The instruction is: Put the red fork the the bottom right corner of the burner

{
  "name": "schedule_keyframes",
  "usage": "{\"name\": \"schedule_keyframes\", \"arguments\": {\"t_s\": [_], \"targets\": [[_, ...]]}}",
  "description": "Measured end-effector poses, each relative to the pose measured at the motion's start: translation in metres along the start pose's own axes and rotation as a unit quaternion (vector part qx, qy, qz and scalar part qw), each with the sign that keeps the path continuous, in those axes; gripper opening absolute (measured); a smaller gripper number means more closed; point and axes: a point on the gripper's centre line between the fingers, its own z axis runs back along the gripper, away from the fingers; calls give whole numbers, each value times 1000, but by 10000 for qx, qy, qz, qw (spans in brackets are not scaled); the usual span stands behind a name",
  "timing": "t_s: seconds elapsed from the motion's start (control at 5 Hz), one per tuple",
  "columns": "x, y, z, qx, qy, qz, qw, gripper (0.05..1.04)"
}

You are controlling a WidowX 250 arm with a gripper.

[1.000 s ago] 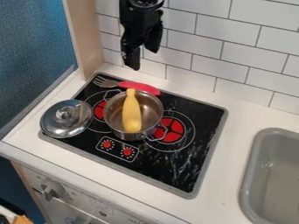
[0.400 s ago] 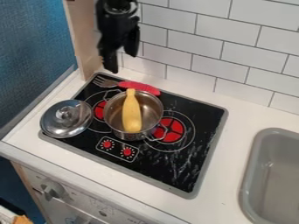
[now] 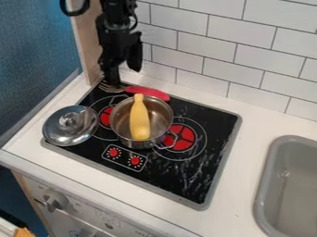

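Observation:
The black gripper (image 3: 125, 74) hangs over the back left corner of the stove, its fingers spread apart with nothing held between them. One finger is in front of part of the fork's metal tines. The fork, with its red handle (image 3: 147, 92), lies along the back edge of the black burner plate (image 3: 164, 189), tines toward the left corner. Whether the gripper touches the fork, I cannot tell.
A metal pot (image 3: 123, 132) holding a yellow squash-like object (image 3: 140, 121) stands just in front of the fork. A silver lid (image 3: 70, 125) lies at the left. The tiled wall (image 3: 217, 51) rises behind; a grey sink (image 3: 267, 185) is at the right.
The gripper has moved left and then down, from above the back edge of the stove to the fork's tines. Fork, pot and lid have stayed in place.

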Motion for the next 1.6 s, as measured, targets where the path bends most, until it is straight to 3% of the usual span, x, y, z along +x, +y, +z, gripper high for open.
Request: {"name": "schedule_keyframes", "arguments": {"t_s": [0.8,1.2,1.4,1.6], "targets": [[-8,2,-27,254,279,-121,9992,964],[-6,-2,-28,405,325,92,9986,397],[-5,-2,-28,396,266,116,9988,297],[-5,-2,-27,420,270,201,9986,295]]}}
